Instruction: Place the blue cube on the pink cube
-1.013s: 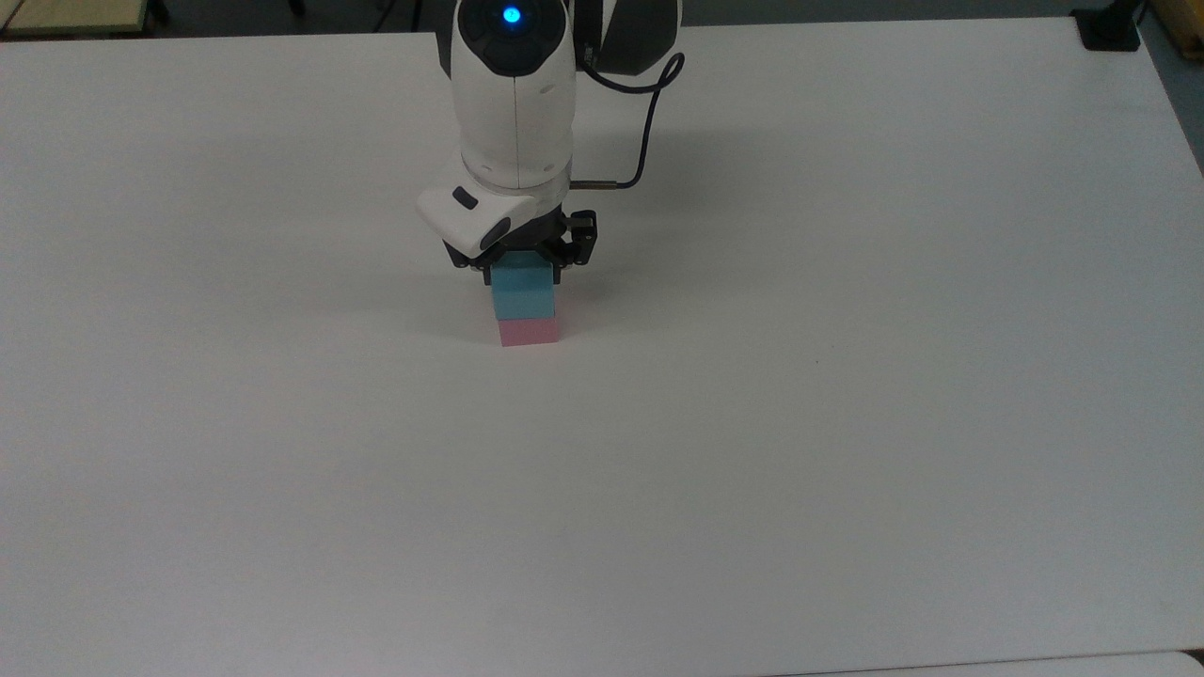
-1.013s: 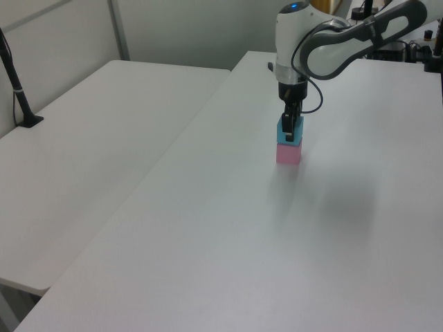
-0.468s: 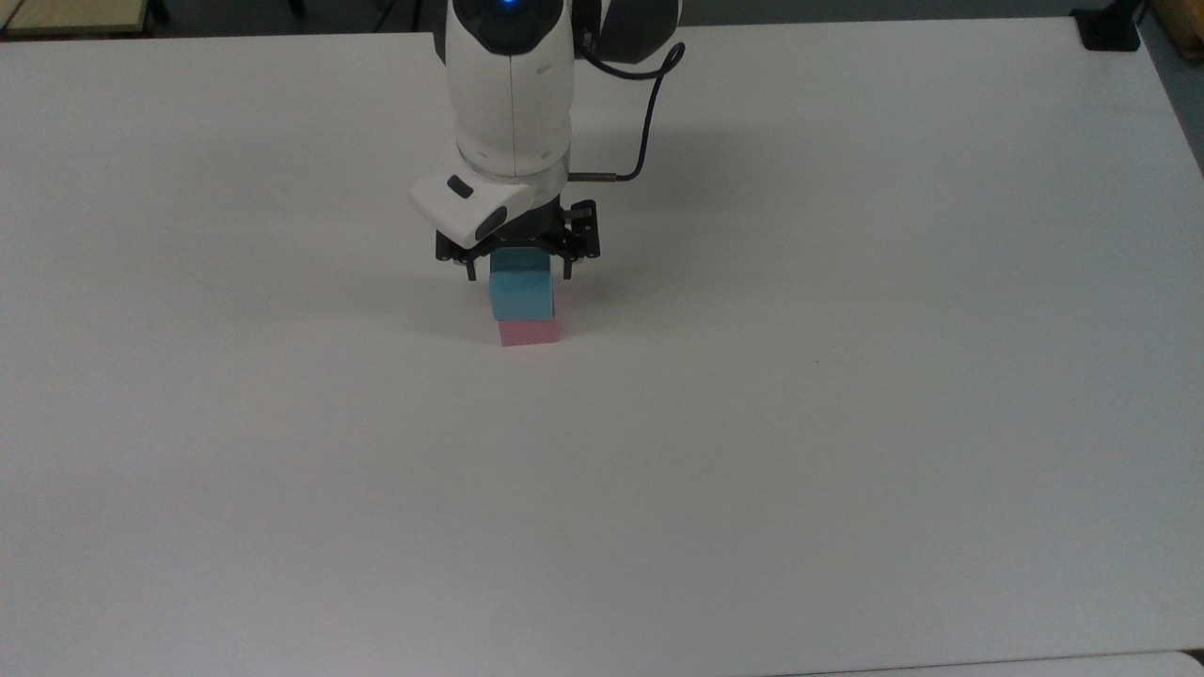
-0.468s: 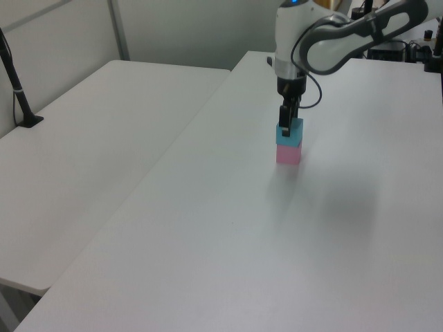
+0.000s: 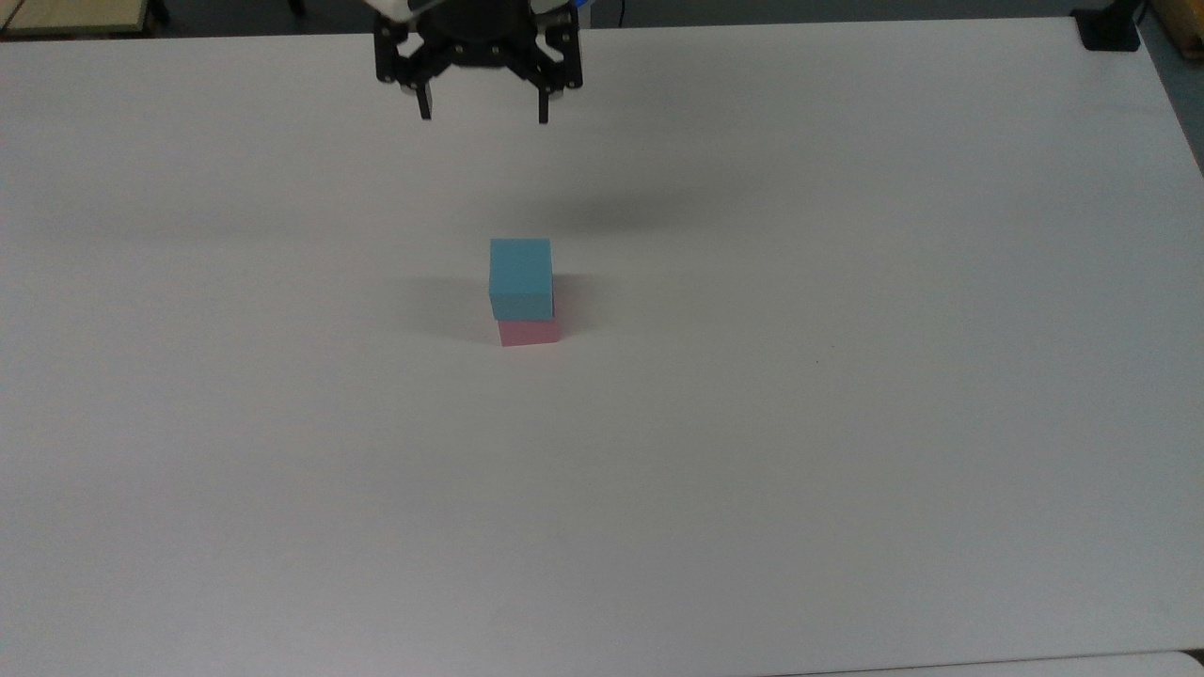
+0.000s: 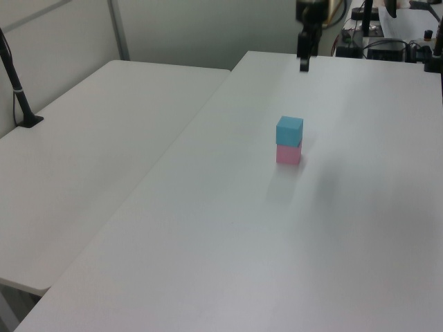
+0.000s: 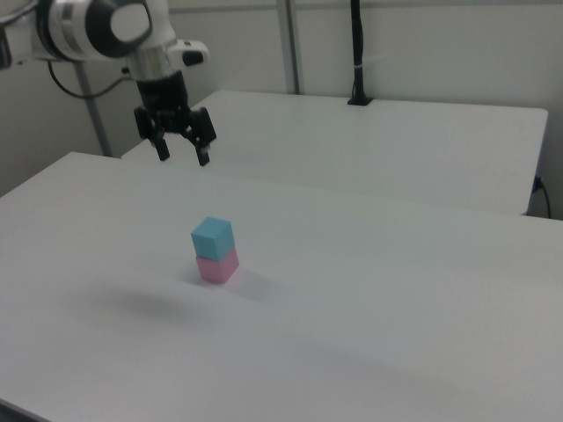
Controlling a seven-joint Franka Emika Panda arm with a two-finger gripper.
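Well above, tool gapes empty; blue cube atop pink cube.

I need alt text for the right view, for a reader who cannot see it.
A small matte sky-blue cube sits on a pastel pink cube on a white table. The black gripper hangs open above, toward the right view's left.

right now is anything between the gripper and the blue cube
Nothing: in the right view the open gripper hangs above the blue cube, with only bare white table behind the gap.
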